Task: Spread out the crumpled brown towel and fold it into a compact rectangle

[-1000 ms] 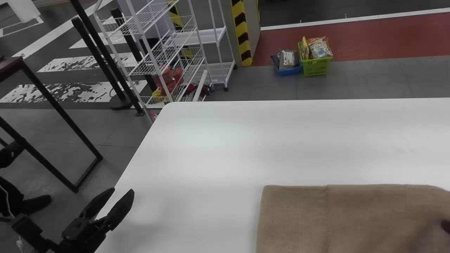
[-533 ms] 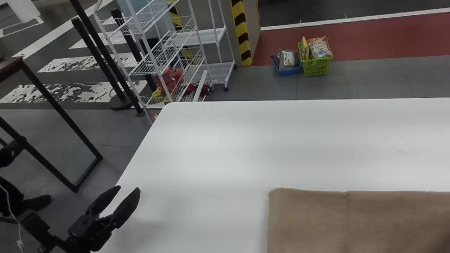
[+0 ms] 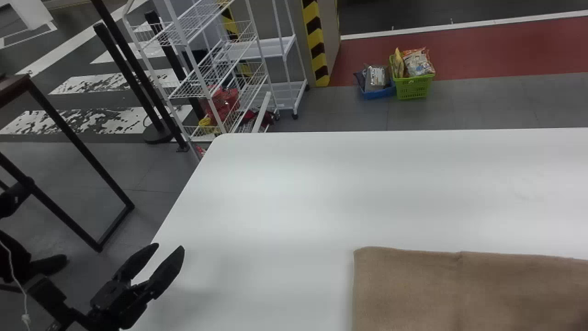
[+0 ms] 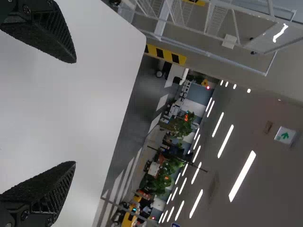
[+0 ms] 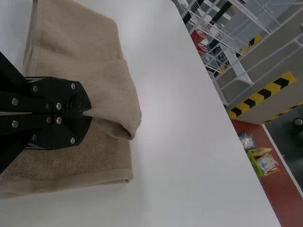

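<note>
"Where's the towel [image 3: 441,294]?"
"Head view, lower right; right gripper [image 5: 88,113] pinches a bit closed, likely for folding."
"Left gripper [image 3: 170,247]?"
"Lower left, spread wide, empty, presumably leaving room."

Brown towel [image 3: 413,289], white table [image 3: 285,197].

Looks like a large indoor hall, more a robotics lab or workshop floor than a home; hard to pin down further. Has rows of strip lights [image 4: 242,176] overhead, a green-arrow sign [image 4: 285,135], a post with yellow-and-black hazard stripes [image 3: 314,37] and grey floor tiles [image 3: 459,103] beside a red floor strip [image 3: 505,50]. Also holds white wheeled racks [image 3: 280,48], a green basket [image 3: 413,86] of packets and, farther off, leafy plants [image 4: 183,125].
</note>
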